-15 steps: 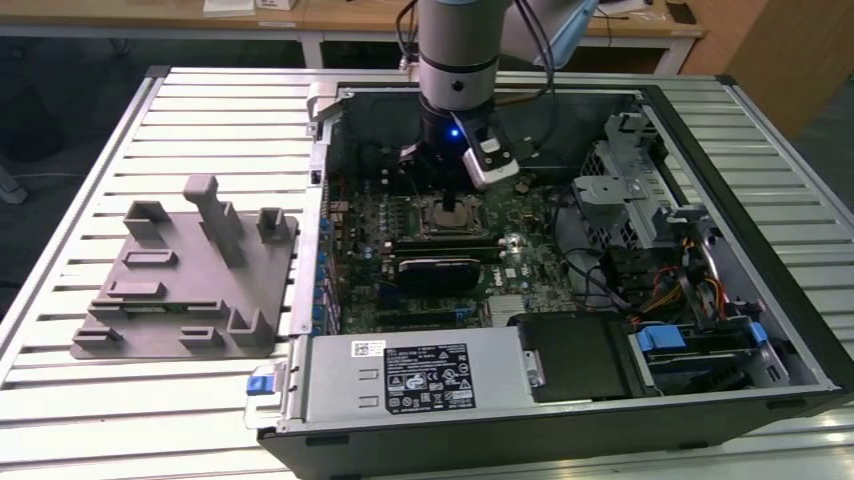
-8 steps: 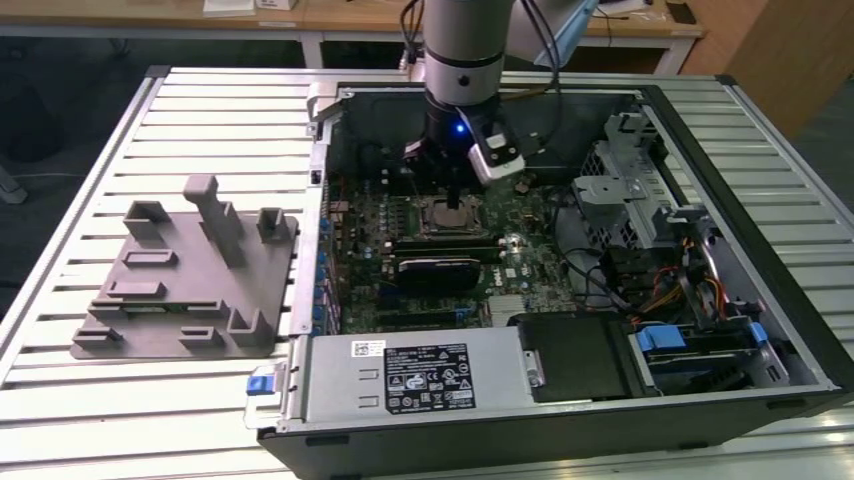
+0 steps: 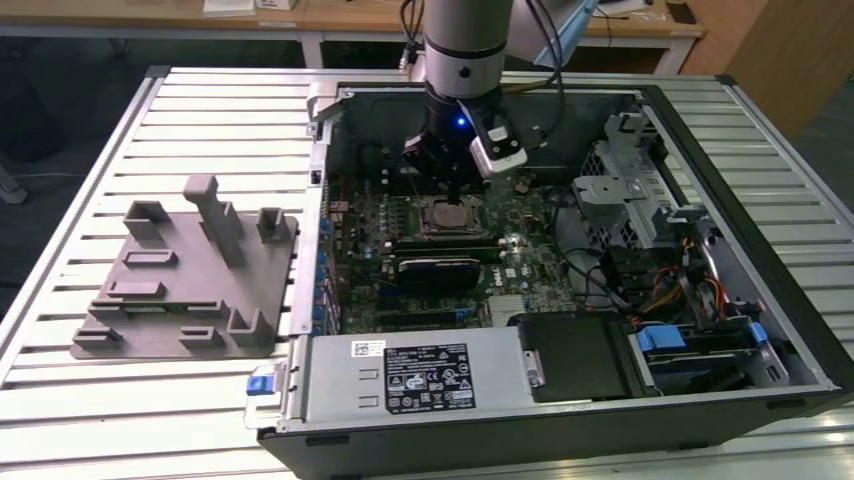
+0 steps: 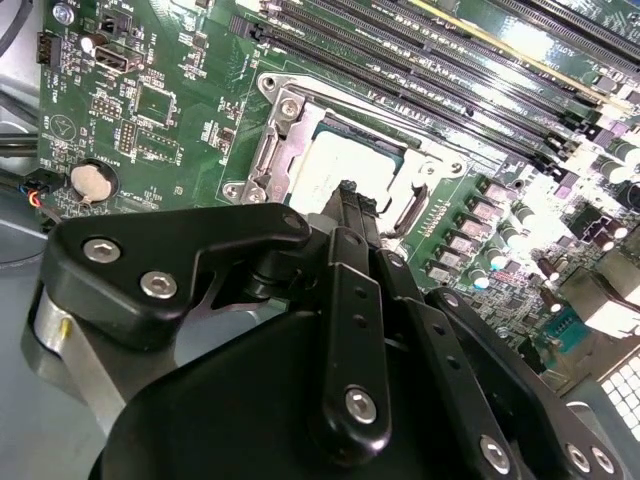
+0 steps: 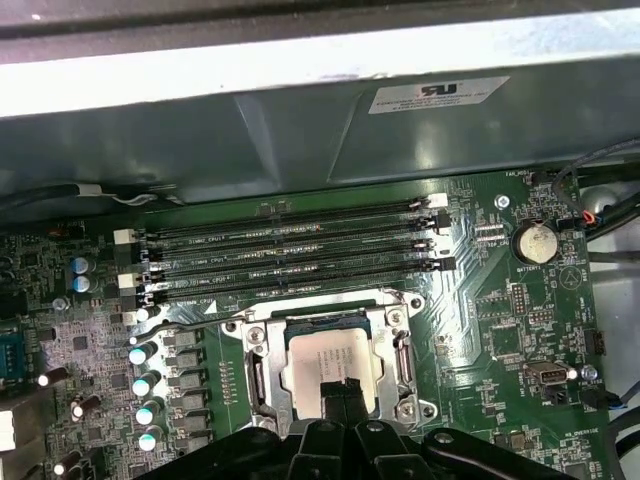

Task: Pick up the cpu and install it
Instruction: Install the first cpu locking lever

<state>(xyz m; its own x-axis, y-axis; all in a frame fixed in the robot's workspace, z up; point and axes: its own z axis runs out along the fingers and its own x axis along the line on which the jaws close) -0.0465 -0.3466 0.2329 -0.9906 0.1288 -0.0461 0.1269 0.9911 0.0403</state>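
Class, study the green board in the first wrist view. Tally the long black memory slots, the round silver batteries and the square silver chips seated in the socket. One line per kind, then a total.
memory slots: 4
round battery: 1
square chip, the cpu: 1
Total: 6

Exterior view: even overhead room light. The slatted counter (image 3: 80,130) is bright, the inside of the computer case (image 3: 747,220) is darker with soft shadows. A blue indicator light (image 3: 461,122) glows on the arm's wrist.

Second wrist view: the memory slots (image 4: 520,40) blow out to white in one corner. The tool (image 4: 352,200), close to the lens, is dark and slightly soft.

First wrist view: an overexposed band runs along the case wall (image 5: 300,60). The motherboard (image 5: 500,330) is evenly lit, with a mild sheen on the cpu (image 5: 330,360).
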